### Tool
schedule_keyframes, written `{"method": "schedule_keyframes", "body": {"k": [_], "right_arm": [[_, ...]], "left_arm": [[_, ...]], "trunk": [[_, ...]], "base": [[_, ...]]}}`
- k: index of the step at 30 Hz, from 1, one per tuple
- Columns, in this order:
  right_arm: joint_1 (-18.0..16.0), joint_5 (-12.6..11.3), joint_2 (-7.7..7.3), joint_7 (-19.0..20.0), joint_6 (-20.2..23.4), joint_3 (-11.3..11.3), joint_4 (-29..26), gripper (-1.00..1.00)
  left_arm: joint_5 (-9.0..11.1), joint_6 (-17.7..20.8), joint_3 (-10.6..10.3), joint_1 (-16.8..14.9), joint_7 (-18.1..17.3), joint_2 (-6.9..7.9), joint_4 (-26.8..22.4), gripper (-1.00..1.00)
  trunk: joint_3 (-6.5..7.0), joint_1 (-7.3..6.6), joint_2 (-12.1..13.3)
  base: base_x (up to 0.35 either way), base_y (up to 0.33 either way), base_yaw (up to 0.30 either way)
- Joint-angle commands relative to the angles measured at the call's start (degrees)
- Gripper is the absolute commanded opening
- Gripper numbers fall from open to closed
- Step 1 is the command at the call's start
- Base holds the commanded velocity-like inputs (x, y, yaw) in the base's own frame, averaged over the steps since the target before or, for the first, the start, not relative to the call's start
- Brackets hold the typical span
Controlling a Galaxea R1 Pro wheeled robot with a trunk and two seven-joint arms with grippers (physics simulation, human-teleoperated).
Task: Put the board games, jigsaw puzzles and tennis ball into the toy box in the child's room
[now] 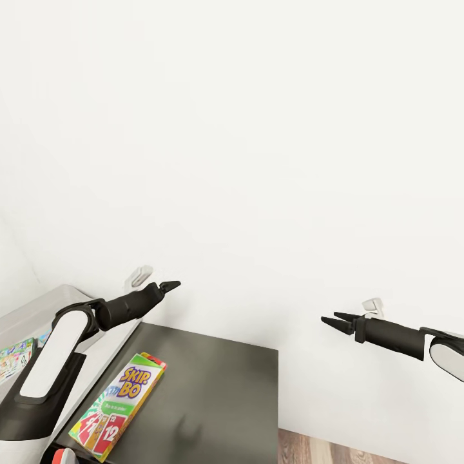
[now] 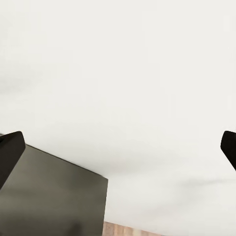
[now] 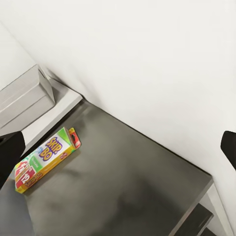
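A rainbow SKIP-BO board game [image 1: 122,403] lies flat on a low dark-grey cabinet top [image 1: 212,393], near its left edge; it also appears as the SKIP-BO box [image 3: 46,158] in the right wrist view. My left gripper [image 1: 169,285] hangs open above the cabinet's back left corner, close to the white wall, holding nothing. Out to the right, past the cabinet's edge, my right gripper [image 1: 332,318] is open and empty in mid-air. At the far left, a second colourful flat box [image 1: 16,359] rests in the pale grey toy box, cut off by the view's edge.
A white wall [image 1: 258,161] stands right behind the cabinet. Two small white parts of my wrists sit near the grippers. Wood-plank floor [image 1: 361,451] shows to the right of the cabinet. The toy box's grey side [image 3: 27,93] rises above the cabinet top.
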Motion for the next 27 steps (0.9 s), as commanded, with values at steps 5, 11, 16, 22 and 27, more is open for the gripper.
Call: {"method": "schedule_keyframes", "body": {"k": [5, 11, 16, 22, 27], "right_arm": [[-0.1, -0.6, -0.06, 0.1, 0.2, 0.2, 0.0, 1.00], [-0.1, -0.6, -0.06, 0.1, 0.2, 0.2, 0.0, 1.00], [-0.6, -0.5, 0.65, -1.0, 1.1, -1.0, 1.3, 1.00], [-1.0, -0.3, 2.57, -2.3, 3.0, -2.9, 3.2, 1.00], [-1.0, -0.2, 4.18, -2.8, 4.6, -4.3, 4.8, 1.00]], "left_arm": [[0.6, 0.0, -0.1, -0.1, 0.6, 0.04, -0.1, 1.00], [0.6, 0.0, -0.1, -0.1, 0.6, 0.04, -0.1, 1.00], [0.2, -0.3, -0.1, 0.6, 0.6, -0.37, 0.6, 1.00], [-0.2, -0.5, 0.0, 2.3, 0.7, -0.71, 2.5, 1.00], [-0.4, -0.7, 0.1, 3.1, 0.7, -0.89, 4.1, 1.00]], "trunk": [[-0.14, 0.04, -0.1], [-0.14, 0.04, -0.1], [-0.14, 0.04, -0.1], [-0.14, 0.04, -0.1], [-0.14, 0.04, -0.1]], "base": [[0.000, 0.000, 0.000], [0.000, 0.000, 0.000], [0.000, 0.000, 0.000], [0.000, 0.000, 0.000], [0.000, 0.000, 0.000]]}}
